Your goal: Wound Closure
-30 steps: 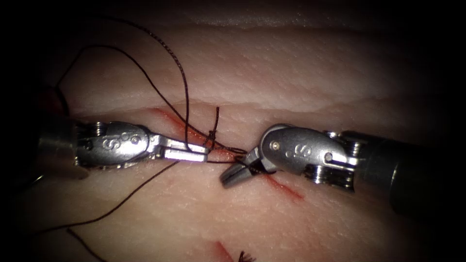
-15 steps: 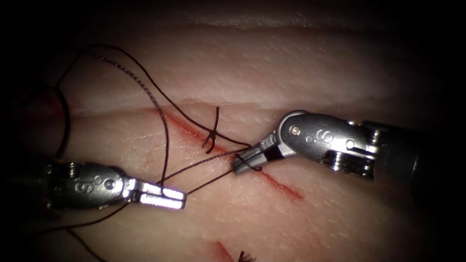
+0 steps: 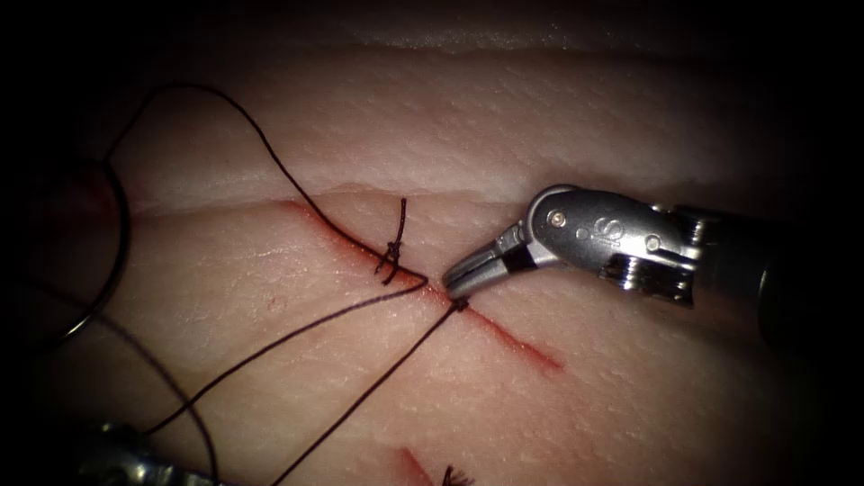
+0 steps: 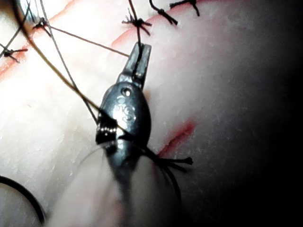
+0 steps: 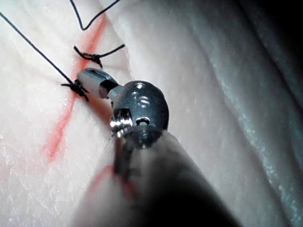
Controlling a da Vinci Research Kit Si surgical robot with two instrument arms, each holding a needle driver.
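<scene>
The tissue (image 3: 558,135) spans the endoscope view, pale and ridged, with the cut (image 3: 504,333) running as a red diagonal line from upper left to lower right.

The right tool (image 3: 463,279) comes in from the right and lies just above the cut, its jaws pressed together; whether they pinch a short thread end at the tip I cannot tell. The tip sits just beside a small knot (image 3: 460,306) lying on the cut. In the right wrist view the same right tool (image 5: 87,78) has its tip touching that knot (image 5: 75,86).

The left tool (image 3: 135,459) lies at the lower left edge of the endoscope view, well apart from the cut. In the left wrist view its jaws (image 4: 137,59) are closed on the thread (image 3: 360,306), which runs taut from the knot down to the lower left.

An earlier stitch (image 3: 393,247) with upright cut ends sits on the cut, left of the right tool's tip. The curved needle can be seen at the far left of the endoscope view.
</scene>
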